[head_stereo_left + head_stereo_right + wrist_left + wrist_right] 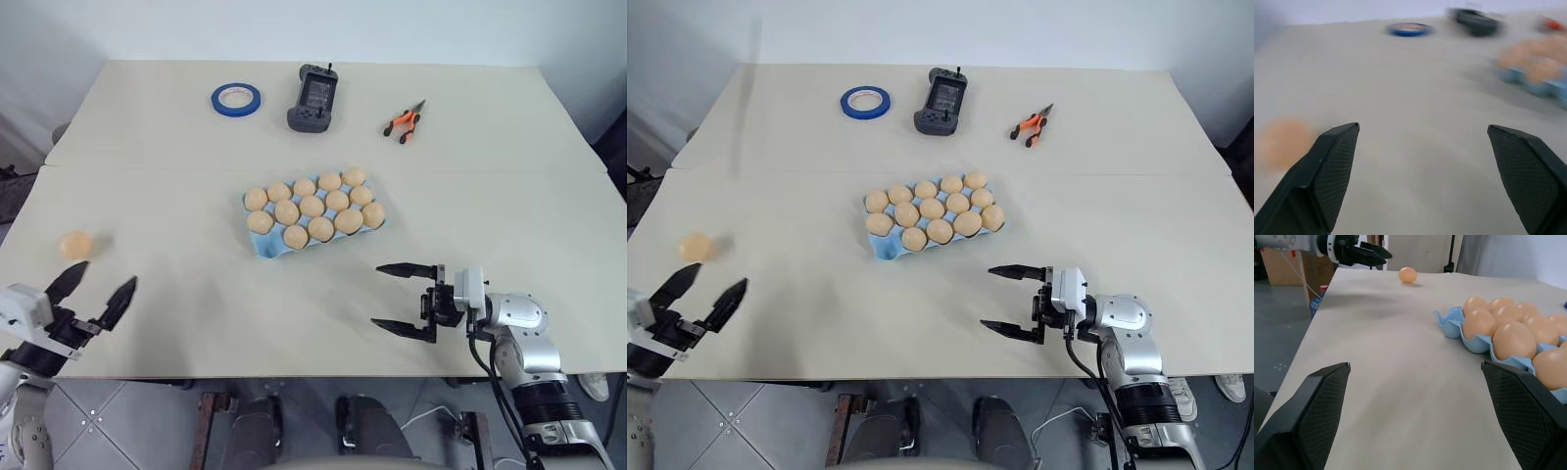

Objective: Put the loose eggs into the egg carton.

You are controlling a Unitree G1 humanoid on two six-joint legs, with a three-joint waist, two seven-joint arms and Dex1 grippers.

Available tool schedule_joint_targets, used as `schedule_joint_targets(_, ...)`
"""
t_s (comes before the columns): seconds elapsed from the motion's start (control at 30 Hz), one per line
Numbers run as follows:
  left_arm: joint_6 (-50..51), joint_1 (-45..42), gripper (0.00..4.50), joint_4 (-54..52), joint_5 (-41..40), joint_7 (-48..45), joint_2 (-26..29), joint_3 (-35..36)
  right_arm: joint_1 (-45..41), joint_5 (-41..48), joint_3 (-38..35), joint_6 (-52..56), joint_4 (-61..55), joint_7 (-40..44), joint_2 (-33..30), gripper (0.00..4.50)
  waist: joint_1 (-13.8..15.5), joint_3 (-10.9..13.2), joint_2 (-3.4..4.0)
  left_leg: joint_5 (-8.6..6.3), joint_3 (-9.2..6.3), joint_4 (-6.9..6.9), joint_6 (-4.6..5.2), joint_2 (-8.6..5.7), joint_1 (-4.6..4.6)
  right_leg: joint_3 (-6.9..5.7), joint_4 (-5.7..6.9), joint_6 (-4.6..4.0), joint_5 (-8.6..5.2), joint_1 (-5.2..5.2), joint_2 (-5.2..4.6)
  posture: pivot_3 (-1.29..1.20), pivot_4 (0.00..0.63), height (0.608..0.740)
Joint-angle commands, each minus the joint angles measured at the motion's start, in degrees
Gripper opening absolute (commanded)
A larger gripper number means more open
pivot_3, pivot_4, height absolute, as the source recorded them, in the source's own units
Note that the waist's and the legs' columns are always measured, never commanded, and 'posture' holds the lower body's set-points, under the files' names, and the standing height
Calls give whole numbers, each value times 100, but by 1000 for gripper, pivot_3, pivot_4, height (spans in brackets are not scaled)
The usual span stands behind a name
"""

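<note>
Nearest the robot, at about 8 o'clock on the table, the left gripper hangs with its two black fingers spread wide and nothing between them. At about 4 o'clock the right gripper points sideways across the table, its fingers just as widely spread and also empty.

Just beyond the left gripper, toward 9 o'clock, lies one loose egg, apart from the fingers and well apart from the carton. At the table's middle sits the light blue egg carton, with fourteen eggs in its cups (the corner cup nearest the loose egg looks bare).

Far off, around 12 o'clock, lie a roll of blue tape, a dark handheld controller and orange-handled pliers.

The task looks nearly done: one egg remains, and it is not yet grasped
</note>
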Motion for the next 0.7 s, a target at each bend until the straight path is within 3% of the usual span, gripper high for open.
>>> schedule_joint_targets(0.03,-188,-70,4480,-86,209,972,-226,369,-111,87,-76,-8,20,73,-39,4500,11,0,0,0,1,1,0,0,1,0,0,2,1,1,1,0,150,740)
schedule_joint_targets(0.13,37,-298,4480,106,416,1669,-252,358,-153,76,-60,-9,43,83,-40,4500,30,-1,-2,2,3,11,3,-1,2,1,4,4,2,7,1,0,150,740)
schedule_joint_targets(0.3,228,-952,4480,589,605,1927,108,72,-223,58,-48,-11,65,85,-32,4500,31,-4,-7,-7,1,36,-8,-5,1,2,15,15,13,15,-2,0,150,740)
schedule_joint_targets(0.7,573,-3014,4480,3365,1385,1887,1184,-967,-153,35,-17,27,-125,-95,38,4500,8,-5,-11,3,11,32,4,-3,-1,-8,34,18,22,-5,-2,0,150,740)
